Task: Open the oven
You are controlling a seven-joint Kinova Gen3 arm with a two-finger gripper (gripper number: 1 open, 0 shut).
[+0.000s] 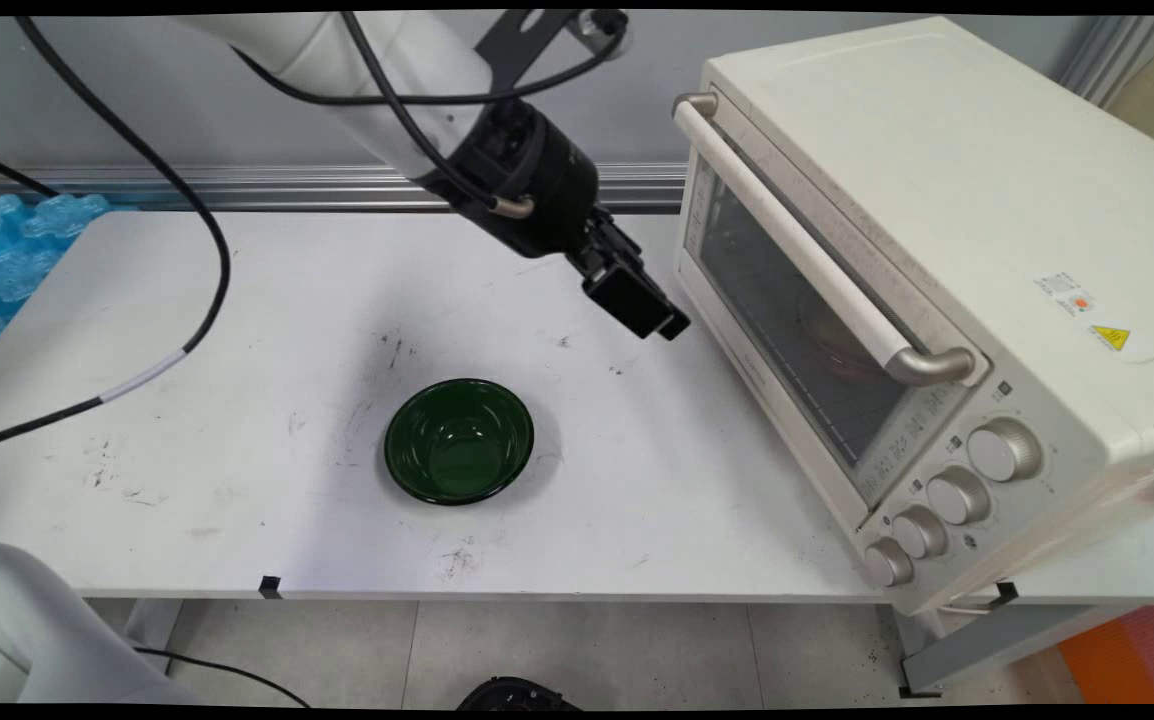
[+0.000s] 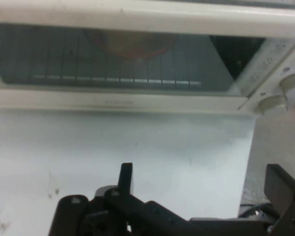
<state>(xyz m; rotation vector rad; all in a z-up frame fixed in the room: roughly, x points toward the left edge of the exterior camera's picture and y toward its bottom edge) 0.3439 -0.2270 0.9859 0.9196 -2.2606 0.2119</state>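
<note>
My black gripper (image 1: 659, 318) hangs low over the white table (image 1: 237, 330), just left of the white toaster oven (image 1: 937, 300) and pointing at its shut glass door (image 1: 787, 330). In the hand view the gripper (image 2: 199, 169) is open, its two fingers (image 2: 125, 178) wide apart with nothing between them. The oven door (image 2: 113, 64) fills the top of that view, and a reddish round dish (image 2: 130, 43) shows dimly behind the glass. The door's long handle (image 1: 797, 250) runs across its top. An empty dark green bowl (image 1: 458, 440) sits on the table, nearer the front edge than the gripper.
Several round knobs (image 1: 957, 495) line the oven's front right panel. Black cables (image 1: 217, 260) hang from the arm over the table's left half. Blue bubble-like material (image 1: 7, 250) lies beyond the table's left edge. A metal rail (image 1: 287, 185) runs along the wall.
</note>
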